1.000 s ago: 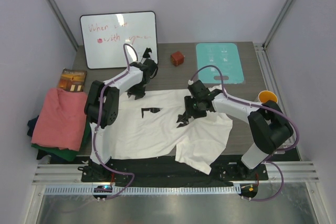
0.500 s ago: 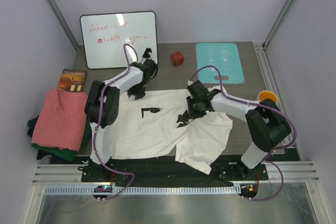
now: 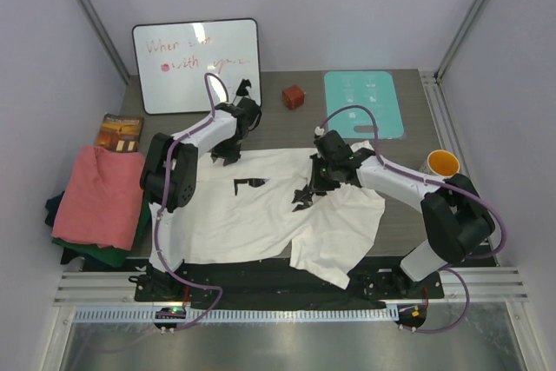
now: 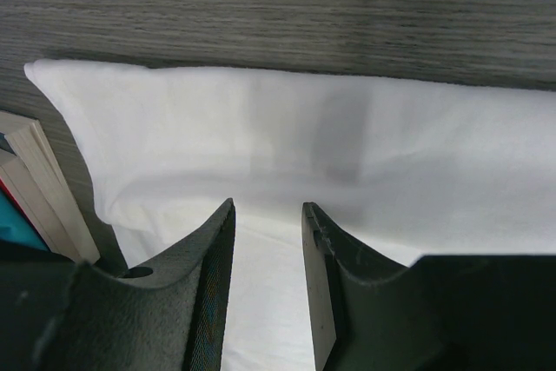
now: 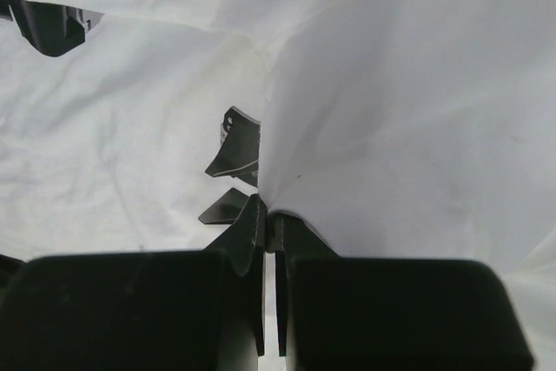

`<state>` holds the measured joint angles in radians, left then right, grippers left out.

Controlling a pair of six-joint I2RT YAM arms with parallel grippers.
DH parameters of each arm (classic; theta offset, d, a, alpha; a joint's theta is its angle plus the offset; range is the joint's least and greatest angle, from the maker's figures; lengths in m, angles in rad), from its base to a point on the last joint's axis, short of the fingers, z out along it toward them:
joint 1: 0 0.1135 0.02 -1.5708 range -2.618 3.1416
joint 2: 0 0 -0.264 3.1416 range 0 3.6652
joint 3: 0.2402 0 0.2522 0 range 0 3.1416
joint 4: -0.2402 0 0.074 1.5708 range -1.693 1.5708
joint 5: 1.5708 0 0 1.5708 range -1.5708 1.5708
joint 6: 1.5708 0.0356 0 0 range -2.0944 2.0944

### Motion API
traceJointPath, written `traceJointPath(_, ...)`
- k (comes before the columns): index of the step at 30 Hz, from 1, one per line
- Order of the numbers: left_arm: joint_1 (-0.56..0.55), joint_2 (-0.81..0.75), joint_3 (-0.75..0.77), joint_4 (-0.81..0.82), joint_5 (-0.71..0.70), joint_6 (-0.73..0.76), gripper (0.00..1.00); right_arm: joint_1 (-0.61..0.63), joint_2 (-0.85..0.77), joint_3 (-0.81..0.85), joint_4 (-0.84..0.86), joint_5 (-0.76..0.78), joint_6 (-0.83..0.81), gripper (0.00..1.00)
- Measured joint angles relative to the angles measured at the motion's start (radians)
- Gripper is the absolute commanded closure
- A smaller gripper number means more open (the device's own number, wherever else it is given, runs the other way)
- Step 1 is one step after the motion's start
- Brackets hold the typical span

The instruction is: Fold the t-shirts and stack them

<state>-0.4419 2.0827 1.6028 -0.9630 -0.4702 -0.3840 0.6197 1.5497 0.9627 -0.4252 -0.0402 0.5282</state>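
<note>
Four t-shirts are in play, and the one being worked is the white t-shirt (image 3: 261, 215). It is spread mostly flat on the table (image 3: 287, 123) just in front of the whiteboard (image 3: 196, 65), reaching out past its right-hand edge. The salmon-pink t-shirt (image 3: 100, 197) lies on top of the dark green t-shirt (image 3: 117, 254) and the navy t-shirt (image 3: 54, 208) in a pile in front of the whiteboard's left corner and off to that side. By my judgement the white cloth is light, limp and thin: it will not hold a shape, it will sag and drag from any single pinch, and it wrinkles easily, as the creases in the right wrist view suggest. It is not fragile, but a pinch could easily take two layers instead of one. The best holds are probably hems, sleeve edges or corners, taken at two points at once and kept level so a fold line falls straight. The right gripper (image 5: 269, 215), over the shirt farther from the whiteboard and to its right, is clenched tight with a raised fold of the white cloth nipped at its tips. The left gripper (image 4: 268, 210), just in front of the whiteboard's lower right corner, stands partly parted over the shirt's far edge, where the cloth is doubled over. Cloth shows through the gap, and I see nothing pinched between its fingers.
</note>
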Motion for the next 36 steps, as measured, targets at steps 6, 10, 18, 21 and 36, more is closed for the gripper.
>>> traceJointPath(6,0.000,0.000,0.004,-0.002,0.001,0.000,0.63,0.000,0.027,-0.034,0.024,-0.082,0.045,0.92)
traceJointPath(10,0.000,0.000,0.011,-0.005,0.001,0.000,0.63,0.000,0.028,-0.096,0.019,-0.107,0.069,0.85)
traceJointPath(18,0.000,0.003,0.018,-0.008,0.004,0.000,0.62,0.000,0.012,-0.127,-0.013,-0.130,0.080,0.59)
traceJointPath(21,0.000,0.005,0.018,-0.008,0.003,0.000,0.59,0.000,-0.009,-0.134,-0.039,-0.133,0.078,0.57)
traceJointPath(36,0.002,0.005,0.006,0.023,-0.035,-0.006,0.59,-0.055,-0.268,0.122,-0.192,0.151,-0.047,0.67)
